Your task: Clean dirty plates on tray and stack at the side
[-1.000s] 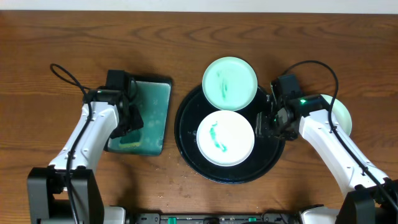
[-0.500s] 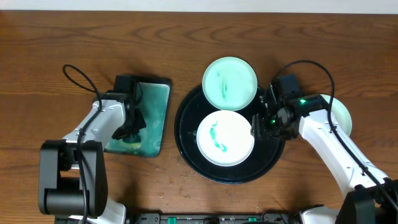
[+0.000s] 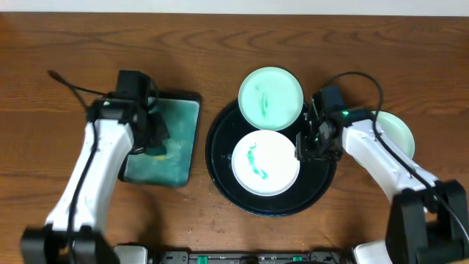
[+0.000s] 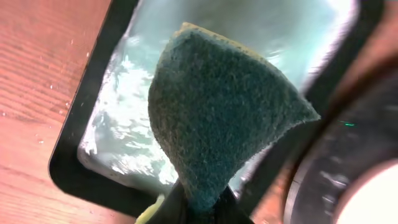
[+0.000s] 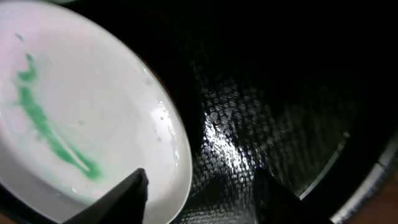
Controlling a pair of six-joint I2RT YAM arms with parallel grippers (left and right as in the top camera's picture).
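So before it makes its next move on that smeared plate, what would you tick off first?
1. Sponge held by the left end effector: ok, pinched at its lower end, over the teal tray.
2. Right end effector open: ok, jaws apart, straddling the plate's edge.
3. Smeared plate lying inside the black tray: ok.
4. Smeared plate gripped: not ok, nothing shut on it.
5. Second plate, at the tray's far rim, clean: not ok, faint teal streaks.
6. Third plate, on the table at the right, clean: cannot tell, the arm hides part.
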